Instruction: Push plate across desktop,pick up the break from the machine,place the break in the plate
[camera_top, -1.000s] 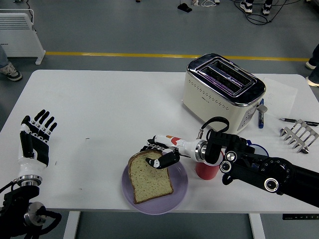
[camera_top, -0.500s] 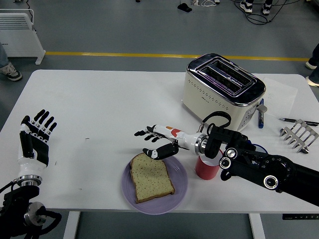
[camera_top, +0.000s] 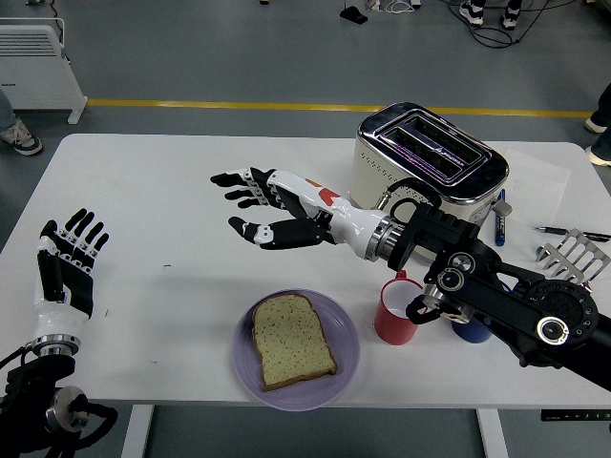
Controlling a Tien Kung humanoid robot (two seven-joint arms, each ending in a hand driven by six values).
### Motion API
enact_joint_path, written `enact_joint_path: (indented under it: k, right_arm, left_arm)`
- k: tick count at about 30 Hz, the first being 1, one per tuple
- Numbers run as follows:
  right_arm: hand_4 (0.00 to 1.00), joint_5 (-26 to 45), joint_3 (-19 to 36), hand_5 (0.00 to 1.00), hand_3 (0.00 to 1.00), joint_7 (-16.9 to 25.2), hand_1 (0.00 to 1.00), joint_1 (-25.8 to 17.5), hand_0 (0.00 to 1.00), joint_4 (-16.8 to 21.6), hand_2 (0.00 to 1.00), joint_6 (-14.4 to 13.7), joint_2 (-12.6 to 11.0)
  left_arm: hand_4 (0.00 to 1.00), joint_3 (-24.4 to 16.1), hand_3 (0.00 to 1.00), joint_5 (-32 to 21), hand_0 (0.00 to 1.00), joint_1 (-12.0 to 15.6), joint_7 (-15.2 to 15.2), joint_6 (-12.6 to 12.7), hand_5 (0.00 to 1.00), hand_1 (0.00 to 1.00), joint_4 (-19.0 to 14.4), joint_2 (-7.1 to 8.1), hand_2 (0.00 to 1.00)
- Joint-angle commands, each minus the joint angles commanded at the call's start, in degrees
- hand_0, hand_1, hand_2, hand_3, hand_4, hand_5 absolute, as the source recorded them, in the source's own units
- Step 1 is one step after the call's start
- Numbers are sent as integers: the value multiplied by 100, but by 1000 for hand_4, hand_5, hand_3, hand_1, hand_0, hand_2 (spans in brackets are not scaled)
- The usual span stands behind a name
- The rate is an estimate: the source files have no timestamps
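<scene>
The right hand point(camera_top: 256, 205) now hangs spread and empty above the table point(camera_top: 172, 200), up and left of the plate point(camera_top: 346, 357); a second ago its fingers rested on the bread point(camera_top: 290, 340), so the slice has been let go and the placing looks done. The one slice lies flat on the one purple plate, near the table's front edge. Right of the plate stands one red cup point(camera_top: 393, 311); beyond it, one toaster point(camera_top: 430, 167) with empty slots. The left hand point(camera_top: 67, 269), spread too, rests far left of the plate.
</scene>
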Motion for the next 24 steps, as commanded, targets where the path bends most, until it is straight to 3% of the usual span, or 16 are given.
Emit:
enact_joint_path:
  k: [1, 4, 6, 7, 8, 12, 13, 24]
  right_arm:
    - [531, 261, 214, 287, 799, 67, 796, -98, 787, 122, 813, -13, 127]
    - [531, 968, 800, 287, 799, 232, 796, -298, 787, 358, 813, -92, 460]
    - [531, 1435, 1031, 287, 799, 286, 796, -370, 787, 441, 813, -137, 548]
    - [513, 1668, 1117, 395, 808, 304, 792, -400, 792, 476, 813, -160, 538]
    - [513, 1800, 1145, 395, 808, 310, 792, -410, 792, 487, 813, -167, 534]
    - [513, 2201, 1438, 395, 808, 246, 792, -582, 792, 569, 813, -71, 373]
    - [507, 2214, 1466, 456, 813, 240, 795, -598, 796, 577, 818, -65, 357]
    - [507, 2132, 2869, 462, 817, 201, 798, -1284, 803, 605, 822, -33, -349]
  left_arm:
    - [539, 6, 727, 0, 808, 5, 3, 0, 998, 816, 2, 0, 841]
    - [539, 30, 727, -2, 808, 8, 12, 0, 998, 816, 10, 0, 841]
    - [539, 44, 727, -4, 808, -1, 14, 0, 998, 816, 11, 0, 841]
    - [539, 47, 727, -7, 808, -5, 15, 1, 998, 815, 11, 0, 841]
    - [539, 48, 727, -8, 808, -6, 15, 1, 998, 815, 11, 0, 841]
    - [539, 56, 727, -22, 808, 3, 11, 9, 998, 815, 13, 0, 841]
    - [539, 57, 725, -24, 806, 3, 10, 10, 998, 812, 13, 0, 841]
    - [539, 49, 725, -15, 807, 22, 5, 10, 998, 814, -13, 0, 840]
